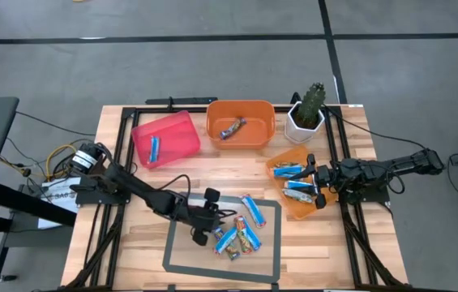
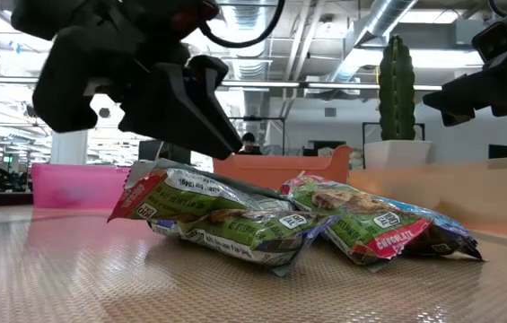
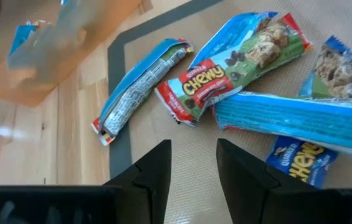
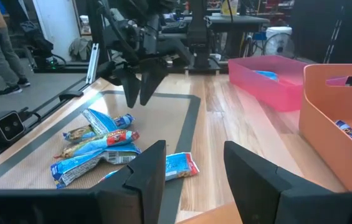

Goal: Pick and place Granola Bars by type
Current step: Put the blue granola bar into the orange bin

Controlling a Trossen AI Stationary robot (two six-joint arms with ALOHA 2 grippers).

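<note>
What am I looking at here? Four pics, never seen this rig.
Two robot arms at a wooden table, filmed from overhead, at table height, and from each wrist. The job is sorting granola bars by type. The loose bars lie on a grey mat. Behind it sit a pink bin holding one blue bar, an orange bin holding one bar, and an orange tray holding several. A potted cactus stands by. The left gripper hovers beside the pile, jaws open, empty. The right gripper is over the tray, jaws open, empty.
</note>
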